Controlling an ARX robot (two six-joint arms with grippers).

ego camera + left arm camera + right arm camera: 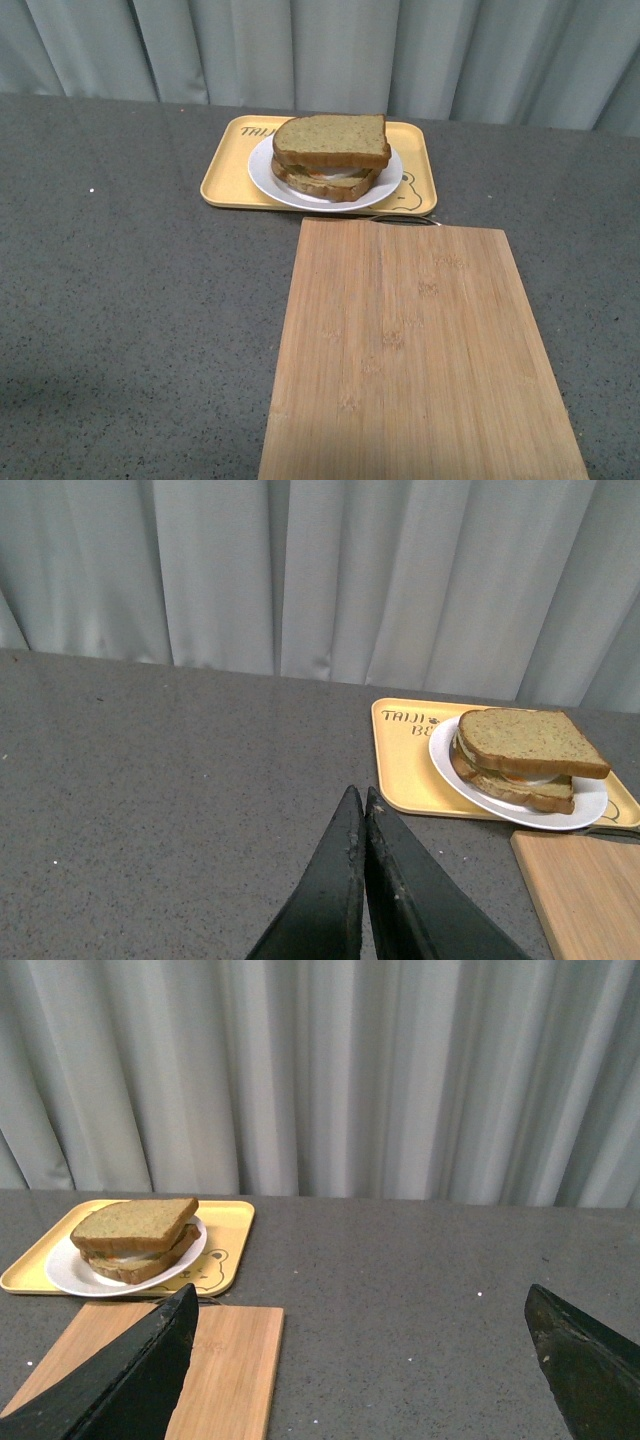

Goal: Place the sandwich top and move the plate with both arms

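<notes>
The sandwich top, a tan speckled bread slice, lies on the stacked sandwich, on the round white plate. The plate sits on the yellow tray. Neither arm shows in the front view. In the left wrist view my left gripper is shut and empty over the grey table, well short of the sandwich top and plate. In the right wrist view my right gripper is open and empty, far from the sandwich top and plate.
A yellow bear-print tray holds the plate at the back of the grey table. A bamboo cutting board lies in front of the tray, reaching the near edge. Grey curtains hang behind the table.
</notes>
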